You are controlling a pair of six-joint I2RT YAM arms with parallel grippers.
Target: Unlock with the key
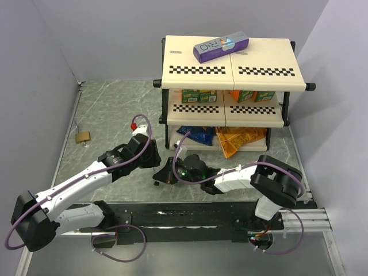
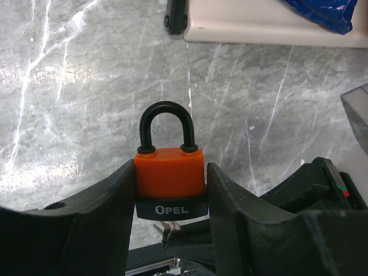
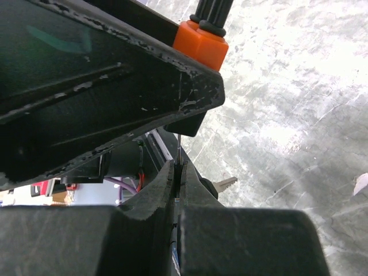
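So the left gripper (image 2: 171,192) is clamped on the padlock (image 2: 168,169), about halfway closed, one finger on each side of the orange body. In the left wrist view it sits dead center of the frame, upright, with the black shackle on top and seated in both holes. The black base says OPEL.

The right gripper (image 3: 178,171) is pinched basically shut on the key (image 3: 179,150). In the right wrist view that's just left of center: a super thin silver blade poking straight up out of the fingertips to the padlock's black underside. Can't tell how far in it actually is, the left gripper's finger blocks most of the upper left of that frame. A second key (image 3: 226,184) sticks out to the right of the fingers, toothed end showing.

From the top view both grippers meet in the middle of the frame, just below the shelf (image 1: 270,54), above the grey marble counter (image 1: 109,109). There's a purple box (image 1: 221,46) on top of the shelf, and a brass padlock (image 1: 83,136) lying by itself on the counter at the left.
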